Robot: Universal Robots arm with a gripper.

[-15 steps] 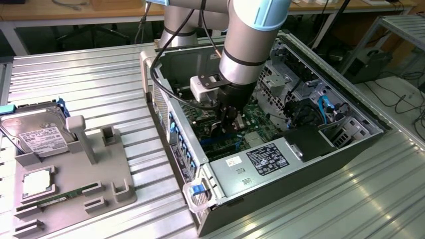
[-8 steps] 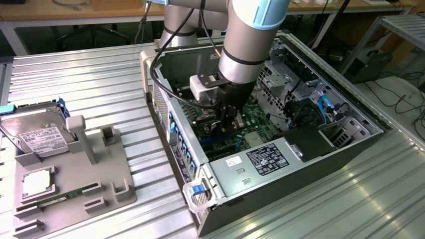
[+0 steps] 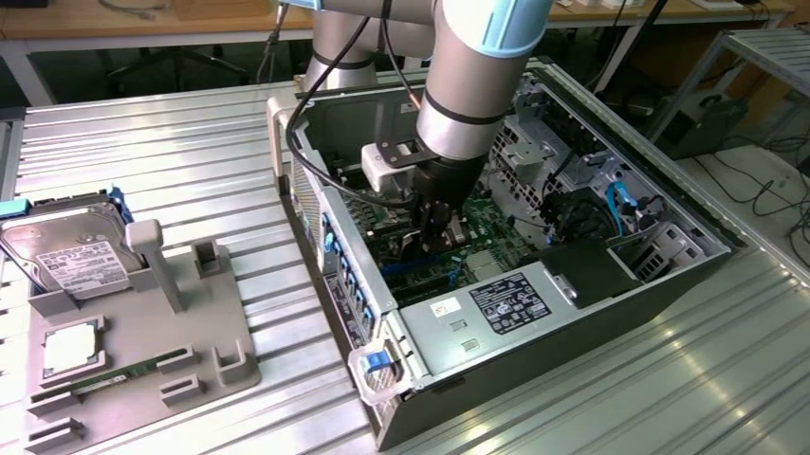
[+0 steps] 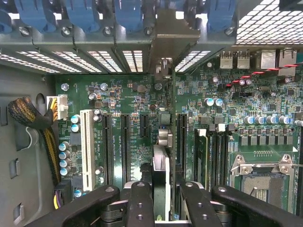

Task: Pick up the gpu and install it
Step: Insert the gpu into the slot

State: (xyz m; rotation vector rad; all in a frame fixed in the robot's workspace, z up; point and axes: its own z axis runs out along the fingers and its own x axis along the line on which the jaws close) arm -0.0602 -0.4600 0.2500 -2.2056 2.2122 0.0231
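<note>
Here the single arm's black gripper (image 3: 437,232) reaches down into the open grey computer case (image 3: 532,322), and the jaws are clenched on the gpu (image 4: 161,163) — the flat card seen thin edge-on in the wrist view, its silver metal end bracket running up to the case's slotted rear wall. So the pick-up is done and the install step is in hand: the card hangs over the green motherboard (image 4: 123,94), between two long black expansion slots, with one slot (image 4: 181,142) just beside it at three o'clock. Whether its lower edge has already entered a slot I cannot tell.

By my judgement the next move calls for a straight, square push with the card edge lined up on its slot and the bracket meeting the rear opening — little room for tilt. Room is tight: case walls on all sides, blue cables (image 3: 620,204) at two o'clock of the gripper in the exterior view. On the ribbed metal desk (image 3: 152,142), a grey parts fixture (image 3: 190,322) lies well apart at nine o'clock.
</note>
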